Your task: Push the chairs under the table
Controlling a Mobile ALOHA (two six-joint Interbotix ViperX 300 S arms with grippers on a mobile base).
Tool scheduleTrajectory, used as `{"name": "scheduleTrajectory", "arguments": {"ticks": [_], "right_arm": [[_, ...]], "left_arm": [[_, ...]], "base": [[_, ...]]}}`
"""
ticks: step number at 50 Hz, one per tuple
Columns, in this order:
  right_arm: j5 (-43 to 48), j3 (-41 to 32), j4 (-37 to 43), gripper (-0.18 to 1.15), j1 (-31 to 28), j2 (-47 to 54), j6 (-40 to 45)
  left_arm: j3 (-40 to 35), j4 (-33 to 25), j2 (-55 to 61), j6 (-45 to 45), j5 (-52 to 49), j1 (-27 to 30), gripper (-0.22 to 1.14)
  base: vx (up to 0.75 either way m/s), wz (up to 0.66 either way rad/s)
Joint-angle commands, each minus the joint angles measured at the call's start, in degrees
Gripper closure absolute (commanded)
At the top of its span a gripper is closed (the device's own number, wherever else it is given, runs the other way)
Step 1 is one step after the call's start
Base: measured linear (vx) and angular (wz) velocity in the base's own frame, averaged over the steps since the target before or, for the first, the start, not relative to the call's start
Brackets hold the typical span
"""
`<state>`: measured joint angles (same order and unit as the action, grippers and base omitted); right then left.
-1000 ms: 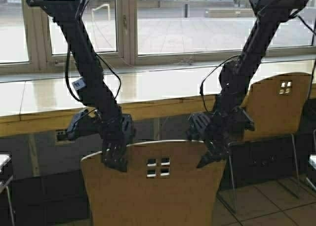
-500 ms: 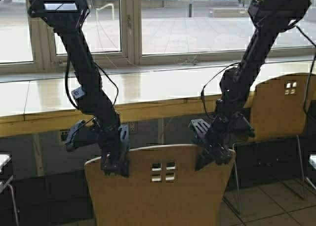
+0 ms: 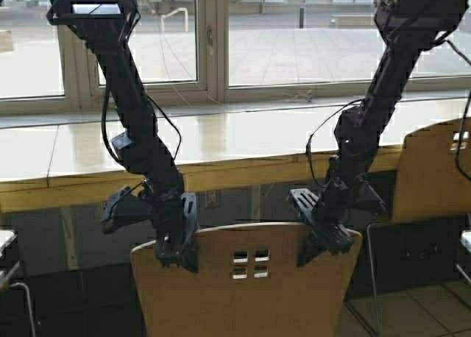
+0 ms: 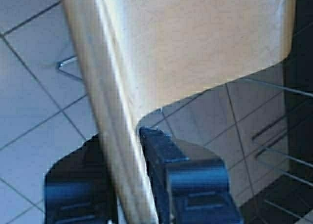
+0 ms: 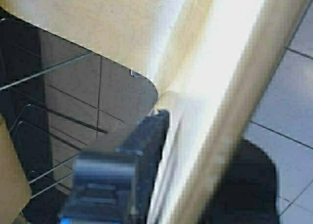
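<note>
A tan plywood chair [image 3: 246,285] with four small square cutouts stands directly in front of me, its backrest facing me. My left gripper [image 3: 176,250] is shut on the left top edge of the backrest [image 4: 122,111], one finger on each side. At the right top edge [image 5: 215,101], my right gripper [image 3: 324,243] clamps the same backrest. The long table [image 3: 221,142] with its yellowish front edge runs across just beyond the chair. A second matching chair [image 3: 434,179] stands at the right, close to the table.
Large windows [image 3: 294,35] rise behind the table. A dark panel with a wall socket [image 3: 212,199] lies under the table top. White-edged objects show at the left edge [image 3: 4,241] and right edge [image 3: 465,240]. Tiled floor [image 3: 412,315] shows at lower right.
The robot has moved: the windows, table and second chair have slid right and a little down in the high view. Both grippers have just closed on the backrest, which now sits lower in view.
</note>
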<state>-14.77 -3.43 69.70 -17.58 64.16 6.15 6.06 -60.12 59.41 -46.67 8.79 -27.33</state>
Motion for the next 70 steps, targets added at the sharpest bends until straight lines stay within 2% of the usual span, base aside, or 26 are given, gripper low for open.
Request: {"name": "scheduleTrajectory", "arguments": {"ticks": [1, 24, 40, 57, 70], "right_arm": [[-0.2, -1.0, -1.0, 0.92, -0.9, 0.0, -1.8], [-1.5, -1.2, -1.1, 0.92, -1.1, 0.2, -1.9], [-1.9, -3.1, -1.1, 0.92, -1.1, 2.3, -1.9], [-3.3, -3.8, -1.2, 0.92, -1.1, 4.7, -2.0], [-1.5, -2.5, -5.6, 0.92, -2.9, 2.7, -3.4]], "left_arm": [[1.2, 0.4, -1.8, 1.4, 0.6, -0.8, 0.87], [1.9, 0.3, -0.2, 1.1, 0.5, -0.9, 0.87], [-0.5, 0.2, 0.9, 1.4, 0.5, -0.1, 0.87], [1.8, 0.2, 0.4, 1.6, 1.3, -0.1, 0.87], [2.2, 0.9, 0.7, 2.6, 1.7, -0.1, 0.87]], "base": [[0.18, 0.04], [0.21, -0.01], [0.23, 0.12], [0.24, 0.08], [0.25, -0.01]]}}
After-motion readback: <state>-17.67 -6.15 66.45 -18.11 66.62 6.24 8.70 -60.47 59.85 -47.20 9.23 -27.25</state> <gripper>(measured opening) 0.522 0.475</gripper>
